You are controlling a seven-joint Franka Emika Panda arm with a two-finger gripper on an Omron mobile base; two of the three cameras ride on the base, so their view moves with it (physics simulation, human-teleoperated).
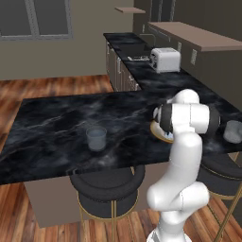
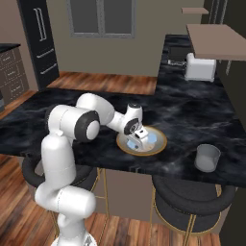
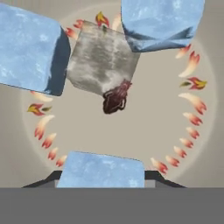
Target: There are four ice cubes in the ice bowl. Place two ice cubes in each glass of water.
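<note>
Counter (image 2: 192, 110): held the ice bowl and 2 tumblers, well apart.
Ice bowl (image 2: 161, 142): ice cubes inside, gripper (image 2: 138, 141) lowered into it.
Gripper: jaws narrowed around 1 ice cube (image 3: 101, 169); 3 other cubes lay beyond.

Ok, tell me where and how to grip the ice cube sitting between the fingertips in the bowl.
Take the ice cube by its two opposite flat side faces, coming straight down from above into the ice bowl. Its sides look flat and parallel, and it lies apart from the other cubes, so the fingers probably have room either side.
</note>
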